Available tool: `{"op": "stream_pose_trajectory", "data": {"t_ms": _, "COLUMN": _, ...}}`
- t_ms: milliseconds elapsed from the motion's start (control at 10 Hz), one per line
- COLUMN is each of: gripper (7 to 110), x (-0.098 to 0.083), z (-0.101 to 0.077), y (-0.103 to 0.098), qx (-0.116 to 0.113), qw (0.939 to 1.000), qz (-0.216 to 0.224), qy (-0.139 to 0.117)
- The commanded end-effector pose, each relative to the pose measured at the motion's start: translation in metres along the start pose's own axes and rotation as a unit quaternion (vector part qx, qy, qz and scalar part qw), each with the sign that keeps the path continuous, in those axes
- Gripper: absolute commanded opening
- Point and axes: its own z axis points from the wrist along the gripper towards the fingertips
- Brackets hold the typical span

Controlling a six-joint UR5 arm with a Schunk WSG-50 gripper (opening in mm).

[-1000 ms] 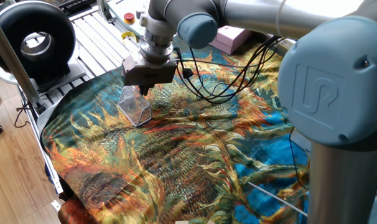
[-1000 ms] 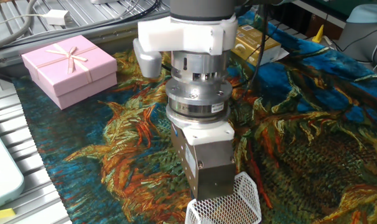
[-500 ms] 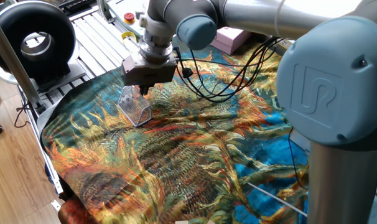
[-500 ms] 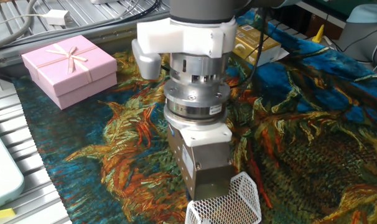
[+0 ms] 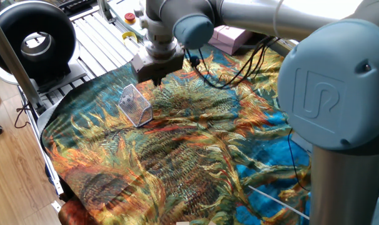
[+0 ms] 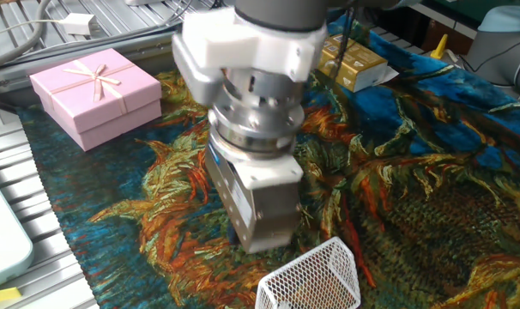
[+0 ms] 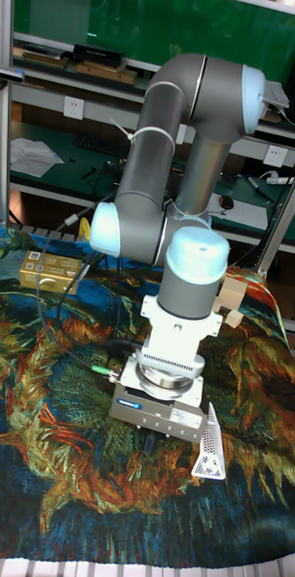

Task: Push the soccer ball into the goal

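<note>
Since a second ago the gripper [image 5: 157, 80] has pulled away from the goal [image 5: 136, 105] and now hangs clear of it, above the cloth [image 5: 196, 156]. From one fixed camera the goal sits left of and below the tool, apart from it. From the other side the pink box [image 6: 95, 93] lies far left, the gripper [image 6: 258, 245] in the middle, and the goal [image 6: 311, 278] just right of it, near but not touching. The tall camera has the goal [image 7: 210, 444] at the tool's right edge. Fingers are nearly closed. A small ball is visible inside the goal.
</note>
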Motion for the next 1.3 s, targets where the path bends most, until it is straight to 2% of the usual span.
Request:
{"op": "stream_pose_trajectory", "data": {"t_ms": 0, "gripper": 7, "x": -0.015, "z": -0.026, "y": -0.018, "qx": 0.024, "qw": 0.9995, "qz": -0.017, "qy": 0.009}}
{"op": "stream_pose_trajectory", "data": {"t_ms": 300, "gripper": 7, "x": -0.027, "z": -0.065, "y": -0.026, "qx": 0.026, "qw": 0.9989, "qz": -0.033, "qy": 0.020}}
{"op": "stream_pose_trajectory", "data": {"t_ms": 500, "gripper": 7, "x": -0.037, "z": -0.080, "y": -0.032, "qx": 0.019, "qw": 0.9986, "qz": -0.046, "qy": 0.017}}
{"op": "stream_pose_trajectory", "data": {"t_ms": 700, "gripper": 7, "x": -0.042, "z": -0.085, "y": -0.036, "qx": 0.021, "qw": 0.9984, "qz": -0.051, "qy": 0.016}}
{"op": "stream_pose_trajectory", "data": {"t_ms": 800, "gripper": 7, "x": -0.044, "z": -0.084, "y": -0.039, "qx": 0.024, "qw": 0.9984, "qz": -0.049, "qy": 0.015}}
{"op": "stream_pose_trajectory", "data": {"t_ms": 1200, "gripper": 7, "x": -0.055, "z": -0.076, "y": -0.034, "qx": 0.015, "qw": 0.9986, "qz": -0.049, "qy": 0.010}}
